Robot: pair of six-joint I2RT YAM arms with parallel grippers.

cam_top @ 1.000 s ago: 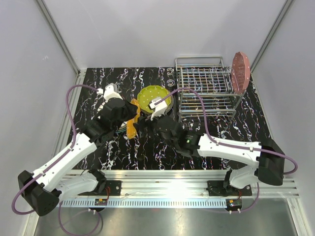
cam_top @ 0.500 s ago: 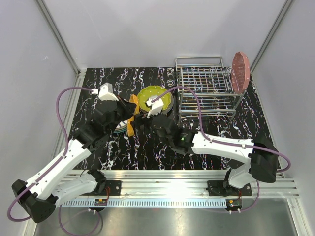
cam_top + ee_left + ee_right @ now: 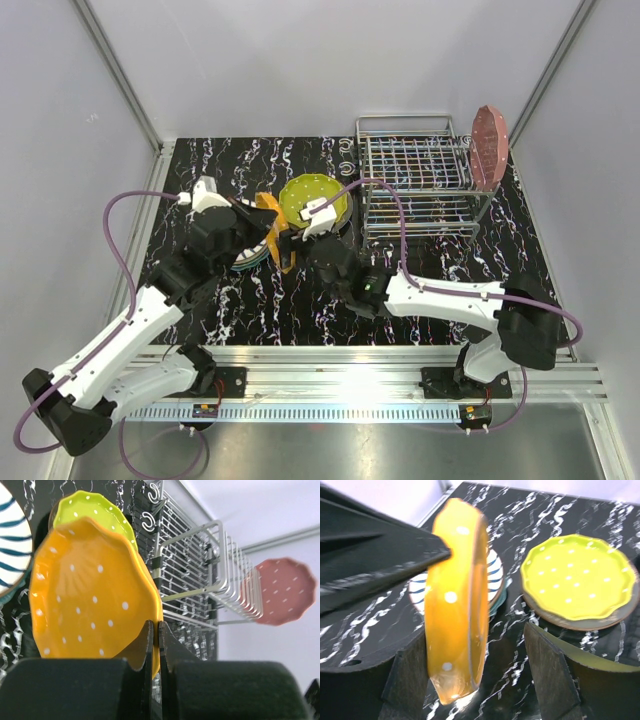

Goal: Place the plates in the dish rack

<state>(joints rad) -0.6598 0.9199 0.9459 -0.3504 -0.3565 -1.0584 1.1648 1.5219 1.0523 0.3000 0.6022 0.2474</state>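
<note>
- Top view: the left gripper (image 3: 264,233) is pinched on an orange white-dotted scalloped plate (image 3: 275,236), held off the black white-veined table (image 3: 285,305).
- The orange plate stands on edge and shows as a thin sliver. Its long line runs roughly near-to-far, leaning a little to the right at the near end.
- The right gripper (image 3: 298,240) sits just beside the plate's right face.
- A yellow-green dotted plate (image 3: 314,198) lies flat just beyond it. A white plate with dark stripes (image 3: 247,262) lies partly hidden under the left gripper.
- The chrome wire dish rack (image 3: 420,185) stands at far right. One pink dotted plate (image 3: 489,134) is upright at its right end.
- Left wrist view: the left gripper (image 3: 155,632) is pressed onto the orange plate's (image 3: 90,595) lower rim, and the dotted hollow face is turned to the camera.
- Behind it are the yellow-green plate (image 3: 97,511), the striped plate (image 3: 9,545), the rack (image 3: 197,580) and the pink plate (image 3: 281,598).
- Right wrist view: the orange plate (image 3: 455,600) appears rim-on, upright with a slight lean.
- The right gripper (image 3: 470,650) is spread, with one finger (image 3: 550,672) well clear of the plate. I cannot tell whether the other finger touches it.
- On the table beyond, the yellow-green plate (image 3: 577,580) rests on a grey-brown plate (image 3: 568,628). The striped plate (image 3: 493,575) shows behind the orange rim.
</note>
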